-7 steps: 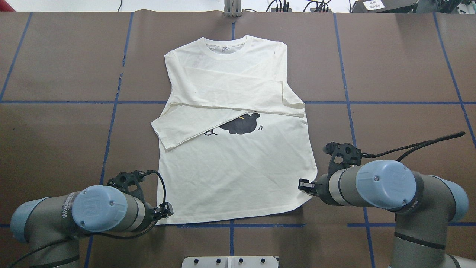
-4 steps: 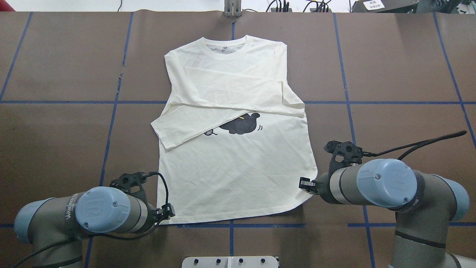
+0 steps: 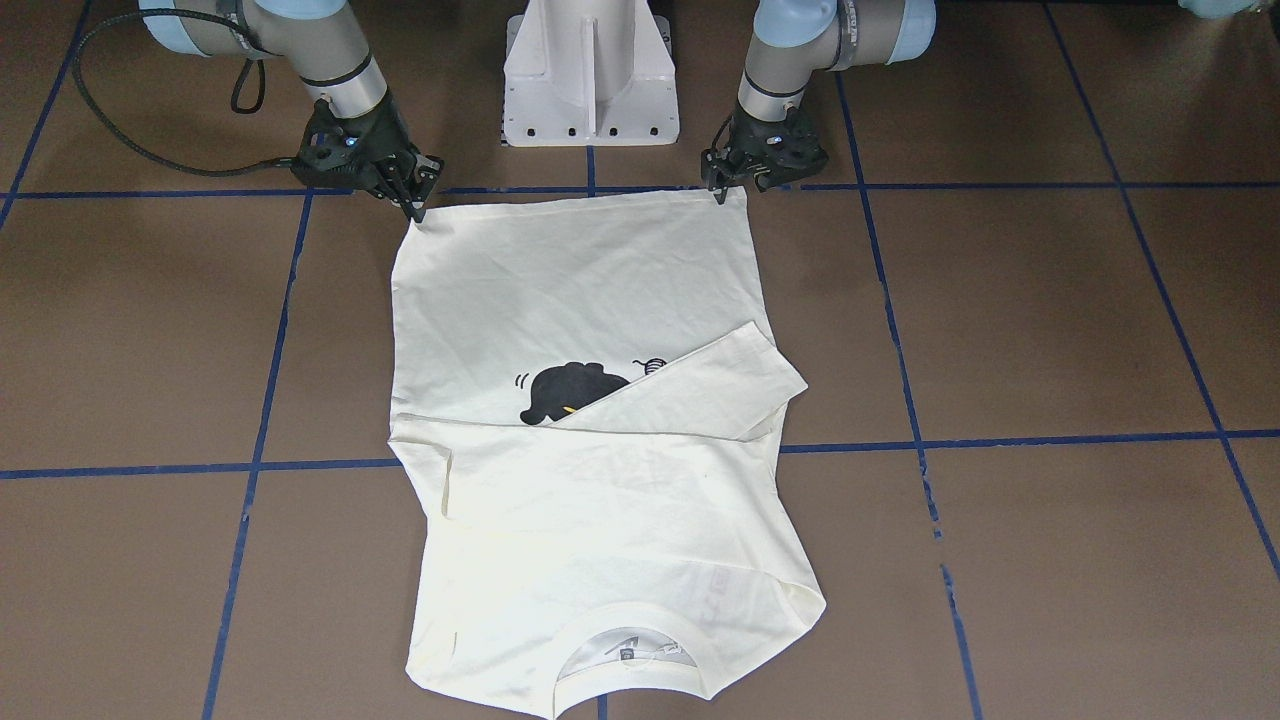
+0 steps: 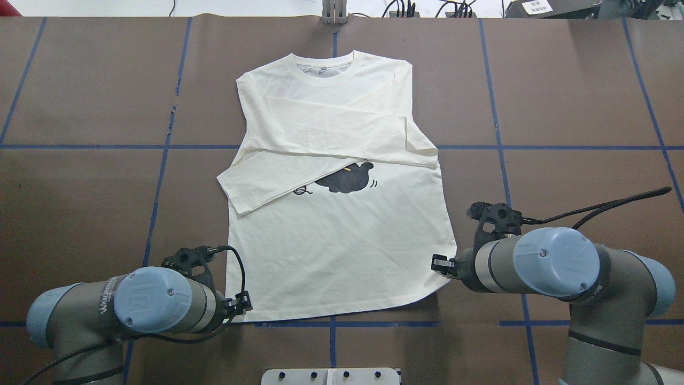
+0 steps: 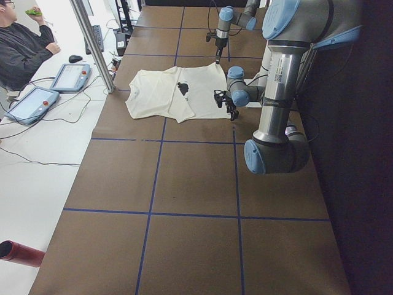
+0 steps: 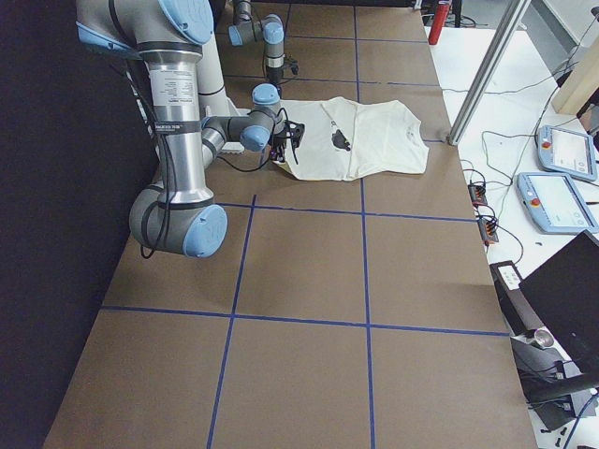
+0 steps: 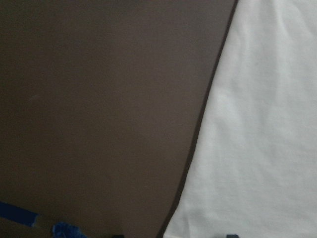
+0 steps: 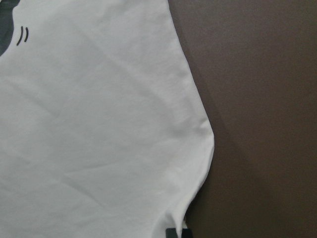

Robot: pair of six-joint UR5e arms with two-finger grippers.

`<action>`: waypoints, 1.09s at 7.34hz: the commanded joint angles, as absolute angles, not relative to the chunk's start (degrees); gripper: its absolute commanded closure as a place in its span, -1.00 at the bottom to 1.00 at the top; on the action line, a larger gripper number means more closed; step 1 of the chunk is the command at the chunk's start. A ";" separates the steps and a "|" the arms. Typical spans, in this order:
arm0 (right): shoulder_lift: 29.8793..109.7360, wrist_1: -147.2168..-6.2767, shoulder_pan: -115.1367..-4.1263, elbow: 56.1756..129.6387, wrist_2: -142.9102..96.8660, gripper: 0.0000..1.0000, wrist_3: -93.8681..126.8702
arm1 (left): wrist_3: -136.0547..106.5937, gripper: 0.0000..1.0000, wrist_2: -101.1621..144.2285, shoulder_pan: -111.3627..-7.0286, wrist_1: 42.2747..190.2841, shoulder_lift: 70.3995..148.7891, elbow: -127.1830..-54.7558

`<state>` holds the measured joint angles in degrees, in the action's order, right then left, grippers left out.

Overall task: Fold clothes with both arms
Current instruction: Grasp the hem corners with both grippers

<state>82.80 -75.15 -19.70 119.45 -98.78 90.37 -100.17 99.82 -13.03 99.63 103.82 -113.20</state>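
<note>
The cream-white shirt (image 4: pixel 342 251) lies flat on the brown table, collar at the far side. Both sleeves are folded across its chest and half hide the black cat print (image 4: pixel 344 182). The red lettering is hidden. My left gripper (image 4: pixel 243 307) is low at the near-left hem corner (image 3: pixel 735 195). In the left wrist view its fingertips stand apart, with the shirt's edge (image 7: pixel 198 148) between them. My right gripper (image 4: pixel 437 263) is at the near-right hem corner (image 3: pixel 412 222). In the right wrist view its fingertips (image 8: pixel 178 233) look closed on the hem of the shirt (image 8: pixel 99 124).
The white pedestal base (image 3: pixel 590 70) stands between the arms at the near table edge. Blue tape lines (image 4: pixel 331 323) cross the brown table. A metal post (image 5: pixel 92 43) stands at the far edge. An operator (image 5: pixel 21 49) and teach pendants (image 5: pixel 37 101) are beyond the table.
My left arm has moved slightly right and down, along the hem corner. My right gripper has crept a little right and away from me. The shirt has not moved.
</note>
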 commanded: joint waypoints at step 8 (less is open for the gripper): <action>82.62 -75.15 -20.57 120.94 -99.32 1.00 90.35 | -100.11 0.81 98.79 -13.27 99.67 103.98 -113.11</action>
<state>82.65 -75.15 -20.56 120.89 -99.31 90.34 -100.11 98.95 -13.35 99.67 104.05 -112.98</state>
